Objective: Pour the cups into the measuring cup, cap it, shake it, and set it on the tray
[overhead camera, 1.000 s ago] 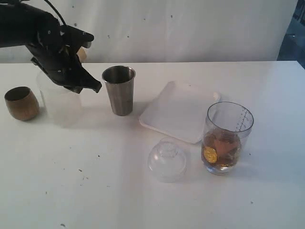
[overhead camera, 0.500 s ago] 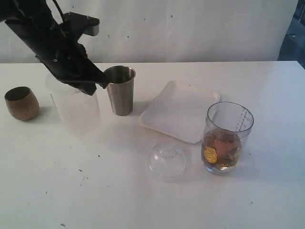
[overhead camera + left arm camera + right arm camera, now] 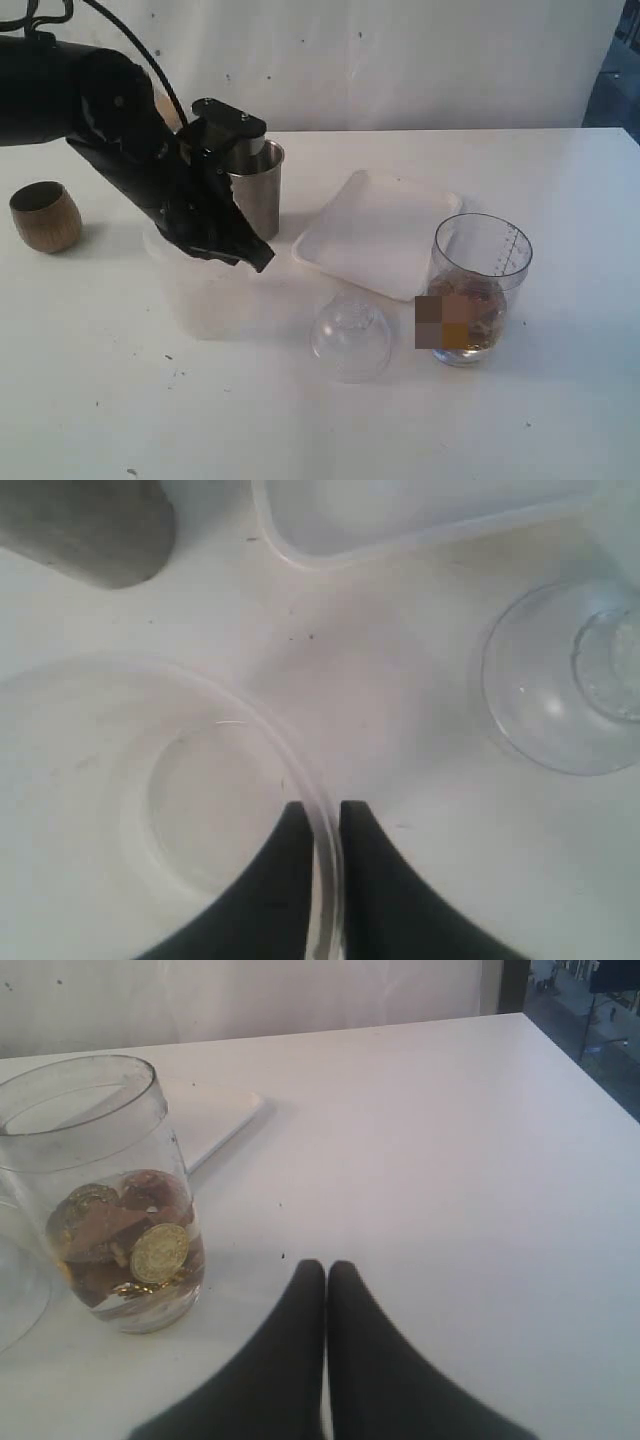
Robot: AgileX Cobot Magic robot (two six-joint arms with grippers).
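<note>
My left gripper (image 3: 250, 255) (image 3: 323, 810) is shut on the rim of the frosted translucent cup (image 3: 200, 295) (image 3: 180, 800), one finger inside and one outside. The cup stands upright in front of the steel tumbler (image 3: 255, 190) (image 3: 90, 530), and nothing shows inside it. The brown wood-look cup (image 3: 45, 215) stands at the far left. The measuring cup (image 3: 478, 285) (image 3: 100, 1190) stands at the right with coins and brown pieces in its bottom. The white tray (image 3: 375, 235) (image 3: 400, 520) lies between tumbler and measuring cup. My right gripper (image 3: 326, 1265) is shut on nothing, above the table beside the measuring cup.
The clear dome lid (image 3: 350, 335) (image 3: 560, 680) rests on the table between the frosted cup and the measuring cup, in front of the tray. The table's far right edge (image 3: 570, 1060) lies beyond my right gripper.
My left arm has carried the frosted cup from the back left, past the tumbler, rightward and toward the front. Nothing else has moved.
</note>
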